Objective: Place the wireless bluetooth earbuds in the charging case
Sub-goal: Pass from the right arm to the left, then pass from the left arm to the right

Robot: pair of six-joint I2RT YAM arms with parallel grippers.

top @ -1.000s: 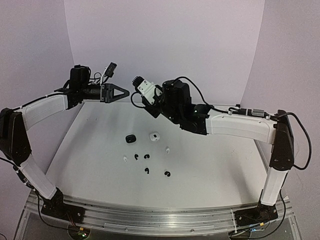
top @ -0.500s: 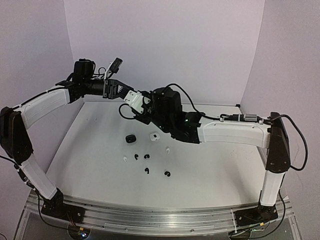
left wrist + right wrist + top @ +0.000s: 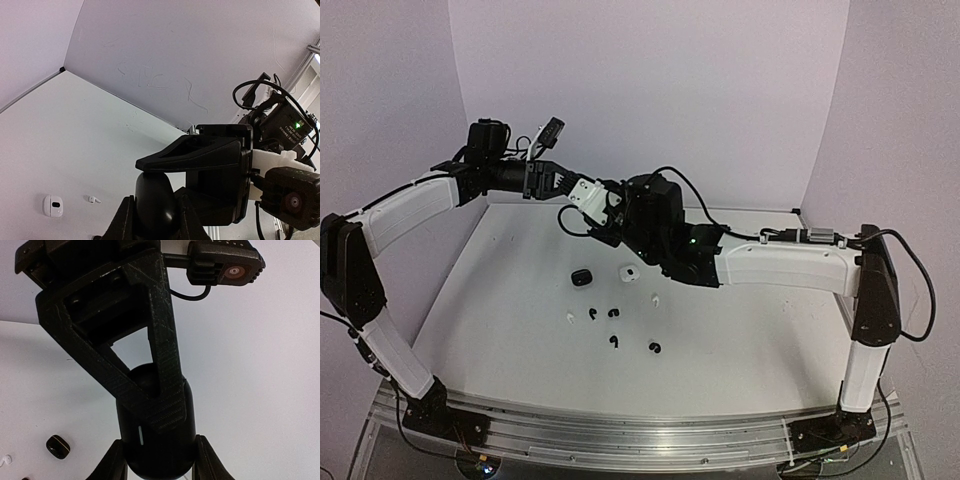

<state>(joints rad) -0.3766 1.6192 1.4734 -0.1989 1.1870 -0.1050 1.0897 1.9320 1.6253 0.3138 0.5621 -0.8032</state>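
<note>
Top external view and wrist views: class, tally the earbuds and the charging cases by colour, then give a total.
Black earbuds: 4
White earbuds: 2
Black cases: 2, one lying loose, one held aloft
White case: 1
Total: 9

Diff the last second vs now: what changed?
Right arm swung left, carrying the black case to the left gripper, which shut on it; right gripper keeps its hold. Earbuds and the two cases on the table stayed put.
</note>
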